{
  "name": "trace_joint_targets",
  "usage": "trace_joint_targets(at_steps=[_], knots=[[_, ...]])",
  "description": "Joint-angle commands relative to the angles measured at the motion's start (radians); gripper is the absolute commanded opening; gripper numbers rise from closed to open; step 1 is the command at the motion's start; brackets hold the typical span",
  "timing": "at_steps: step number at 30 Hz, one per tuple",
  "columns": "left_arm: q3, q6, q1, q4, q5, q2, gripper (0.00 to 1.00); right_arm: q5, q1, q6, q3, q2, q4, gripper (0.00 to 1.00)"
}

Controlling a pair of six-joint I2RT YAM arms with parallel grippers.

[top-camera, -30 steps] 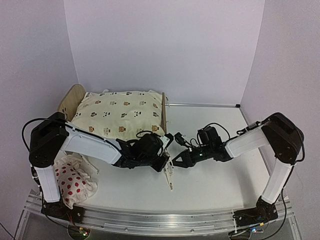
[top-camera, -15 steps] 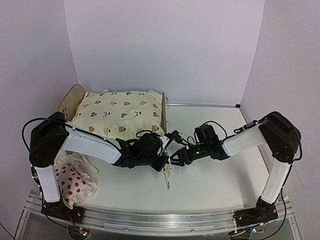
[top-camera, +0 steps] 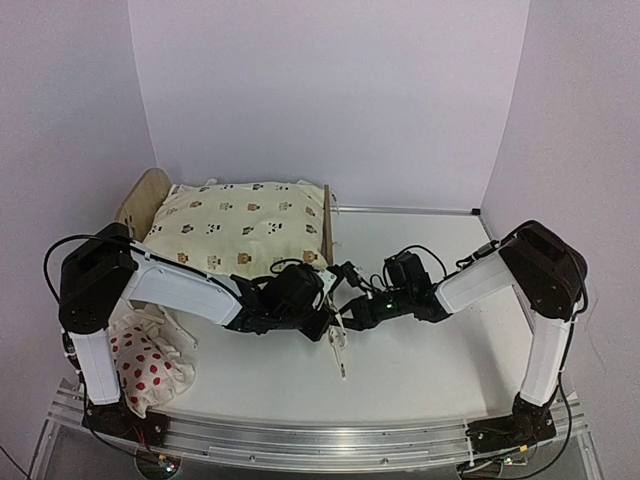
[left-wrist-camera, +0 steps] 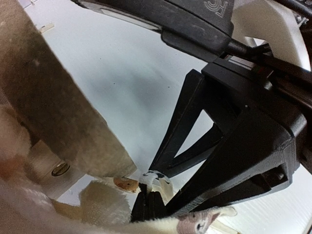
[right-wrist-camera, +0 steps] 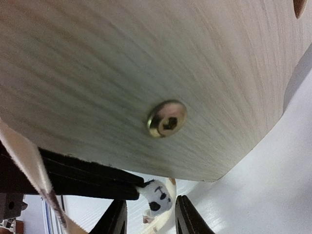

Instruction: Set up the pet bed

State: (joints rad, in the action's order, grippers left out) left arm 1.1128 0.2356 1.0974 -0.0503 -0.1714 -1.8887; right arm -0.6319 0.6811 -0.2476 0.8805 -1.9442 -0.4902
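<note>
- Pet bed (top-camera: 150, 195): stands at the far left of the table (top-camera: 430, 370), with its headboard to the left and its footboard (top-camera: 326, 225) to the right. The cream printed cushion (top-camera: 240, 225) lies on it.
- Step in hand, as judged: fastening a cushion tie (left-wrist-camera: 155, 178) at the near corner of the footboard, where both arms meet.
- Left gripper (left-wrist-camera: 146, 202): jaws together, pinching the tie close to its end. The left wrist view shows the fingertips meeting on the white fabric.
- Right gripper (right-wrist-camera: 151, 217): fingers apart, with the printed tip of the tie between them, just below the footboard's lower edge. No contact is evident.
- To do it well: the left should keep the tie taut while the right closes squarely on the tip, low enough to miss the wood and the screw (right-wrist-camera: 167, 118). A slack tie would likely slip out sideways.
- Hard to make out: from above, the two grippers overlap into one dark mass. The strip (top-camera: 340, 355) hanging toward the near edge is possibly the pinched tie, possibly a second one.
- Hidden: the cushion covers the bed's base. The spotted pillow (top-camera: 145, 365) lies partly behind the left arm.
</note>
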Motion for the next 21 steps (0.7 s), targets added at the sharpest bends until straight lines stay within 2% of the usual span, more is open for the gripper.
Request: trace_joint_targets(at_steps=[1,6,10,11,15,17,19,21], knots=[[0.041,0.008,0.004,-0.030,0.023,0.055,0.00,0.022,0.001,-0.020,0.037,-0.016,-0.052,0.29],[0.044,0.015,0.004,-0.020,0.023,0.056,0.00,0.045,0.001,-0.026,0.025,-0.006,-0.052,0.13],[0.052,0.021,0.004,-0.002,0.027,0.057,0.00,0.060,0.001,-0.041,0.011,0.009,-0.051,0.04],[0.056,0.022,0.004,0.010,0.027,0.057,0.03,0.066,0.001,-0.045,0.008,0.014,-0.051,0.03],[0.064,0.042,0.006,0.045,0.002,0.077,0.31,0.137,0.001,-0.086,-0.025,0.046,-0.047,0.00],[0.055,0.053,0.007,0.076,-0.011,0.097,0.49,0.175,0.003,-0.110,-0.038,0.063,-0.033,0.00],[0.055,0.064,0.007,0.105,-0.014,0.109,0.71,0.217,0.006,-0.138,-0.048,0.087,-0.011,0.00],[0.062,0.072,0.012,0.150,-0.031,0.118,0.76,0.254,0.016,-0.157,-0.056,0.115,0.007,0.00]])
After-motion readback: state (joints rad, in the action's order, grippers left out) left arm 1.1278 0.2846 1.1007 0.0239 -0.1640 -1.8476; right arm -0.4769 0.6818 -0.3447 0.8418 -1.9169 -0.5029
